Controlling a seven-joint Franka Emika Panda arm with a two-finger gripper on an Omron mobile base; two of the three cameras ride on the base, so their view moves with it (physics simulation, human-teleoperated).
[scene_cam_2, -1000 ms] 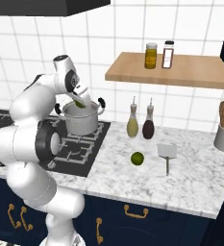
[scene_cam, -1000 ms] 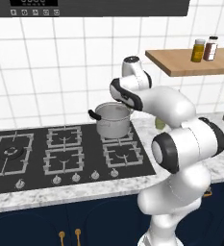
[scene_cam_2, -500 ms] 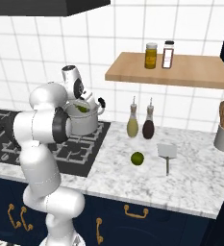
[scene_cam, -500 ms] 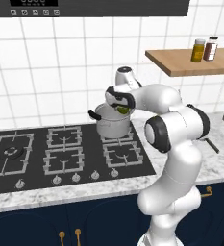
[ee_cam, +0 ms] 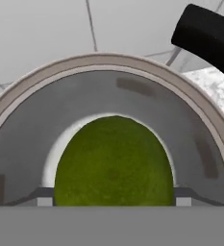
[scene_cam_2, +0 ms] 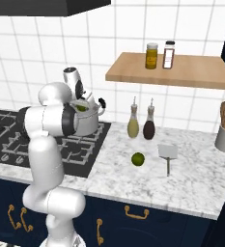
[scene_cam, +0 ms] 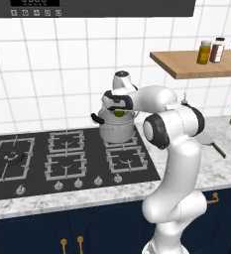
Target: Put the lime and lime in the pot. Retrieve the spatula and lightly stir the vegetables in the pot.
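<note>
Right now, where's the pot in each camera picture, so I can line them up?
Left base view: the pot sits on the back right burner, centre of picture, with the gripper and a lime above it.
Right base view: the pot is left of centre, behind the arm.
Hand view: the pot's rim arches across the picture.
Shared landmark: the lime over the pot.

Since a second ago the arm shifts slightly lower over the stove, and the gripper (scene_cam: 119, 112) still hangs above the mouth of the pot (scene_cam: 116, 131). The lime (scene_cam: 119, 112) it holds travels along, sitting toward six o'clock in the hand view, pot rim arcing overhead.
</note>
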